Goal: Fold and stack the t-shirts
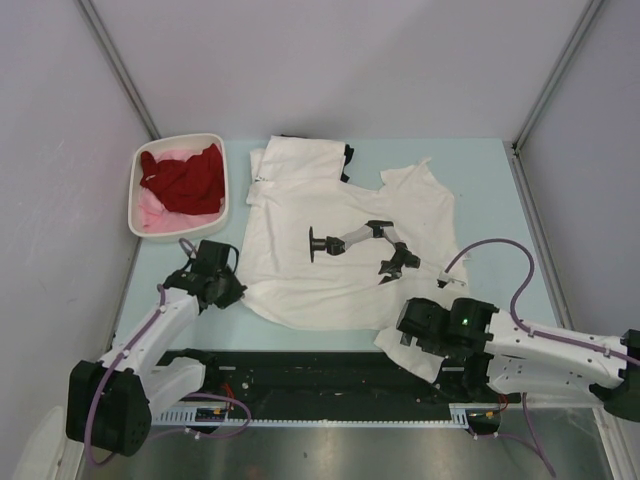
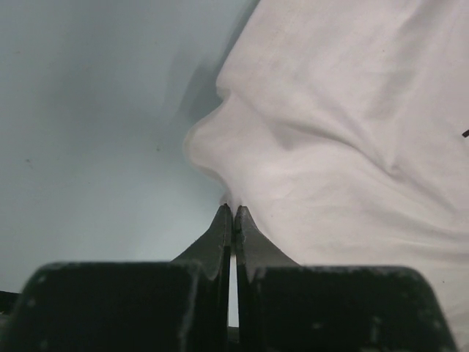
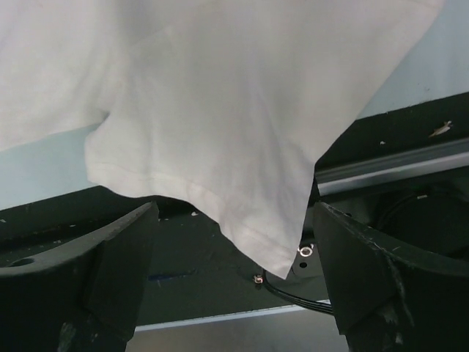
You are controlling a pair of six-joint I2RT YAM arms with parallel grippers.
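A cream-white t-shirt (image 1: 330,250) with a dark printed figure lies spread over the middle of the table. My left gripper (image 1: 234,293) is at its lower left edge. In the left wrist view the fingertips (image 2: 233,213) are shut together on a pulled-up fold of that shirt (image 2: 344,147). My right gripper (image 1: 399,338) stands open at the near edge. One sleeve (image 3: 234,147) hangs over the black rail between its wide-apart fingers (image 3: 117,257) without touching them. A folded white t-shirt (image 1: 298,160) lies at the back on a black one (image 1: 347,154).
A white oval basin (image 1: 135,215) at the back left holds a dark red shirt (image 1: 185,180) and a pink one (image 1: 150,212). The black rail (image 1: 300,372) with cables runs along the near edge. Grey walls close in on both sides.
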